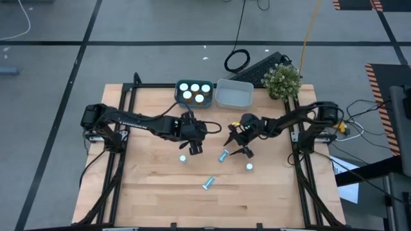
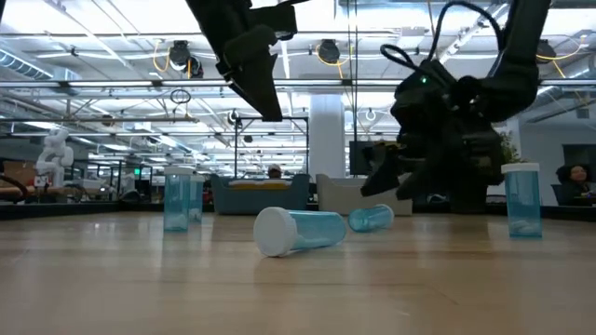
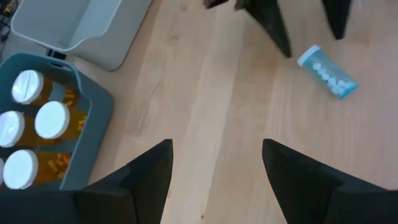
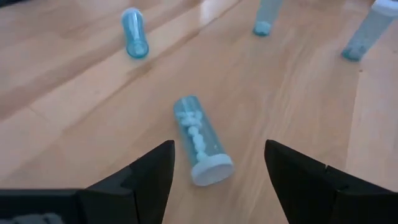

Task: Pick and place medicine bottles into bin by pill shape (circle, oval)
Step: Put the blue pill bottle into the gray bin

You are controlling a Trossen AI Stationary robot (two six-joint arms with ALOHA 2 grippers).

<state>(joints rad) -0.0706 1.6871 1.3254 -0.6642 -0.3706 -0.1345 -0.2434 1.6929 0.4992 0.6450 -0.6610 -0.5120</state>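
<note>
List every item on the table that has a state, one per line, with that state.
Left claw: open, empty.
Right claw: open, above a lying blue bottle.
Blue bottle near front edge: lying.
Three blue bottles: upright.
Teal bin: holds orange bottles.
Grey bin: no bottles visible.

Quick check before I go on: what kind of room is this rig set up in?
Probably an open lab or workshop floor: the low view shows exposed ceiling pipes and strip lights, bins on the light wooden table, and a white humanoid robot figure far off.
</note>
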